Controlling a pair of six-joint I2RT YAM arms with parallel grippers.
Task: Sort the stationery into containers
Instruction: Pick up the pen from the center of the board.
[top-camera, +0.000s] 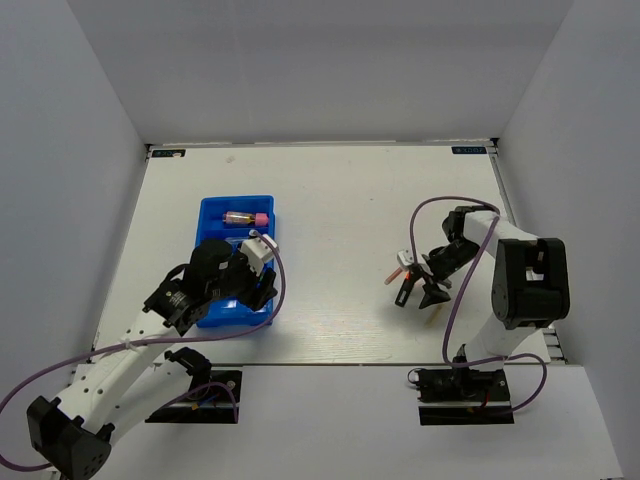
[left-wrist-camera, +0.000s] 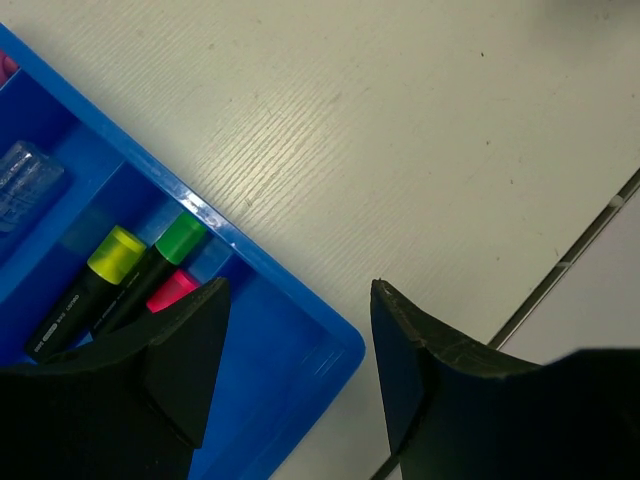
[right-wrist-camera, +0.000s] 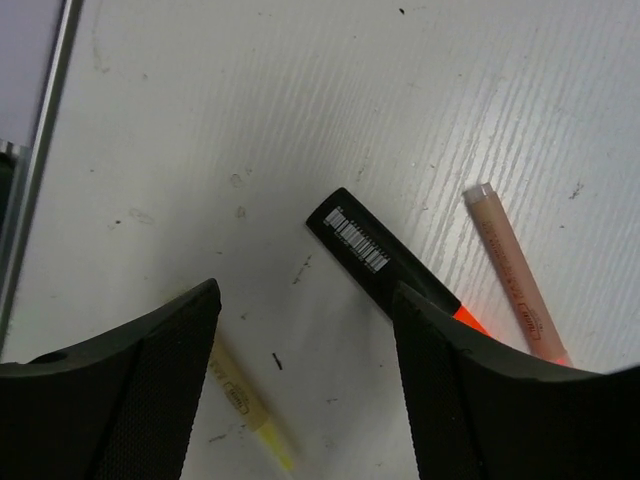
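- Right gripper (right-wrist-camera: 305, 300): jaws spread, pinching nothing, low over table (right-wrist-camera: 200, 120).
- Orange highlighter (right-wrist-camera: 375, 260): centre of right wrist view, lying diagonal, far end hidden under right finger.
- Risk: closing from here likely clips one end, and highlighter spins or skids off.
- Beige stick (right-wrist-camera: 515, 275) just beside it at right, yellow stick (right-wrist-camera: 250, 405) lower left. Either may get swept in.
- Left gripper (left-wrist-camera: 300, 290): spread, empty, over corner of blue tray (left-wrist-camera: 270, 275). Descending could nudge rim.
- Sorted highlighters (left-wrist-camera: 100, 290): in tray, lower left.

white table (top-camera: 340, 190), pale grey walls (top-camera: 300, 60)
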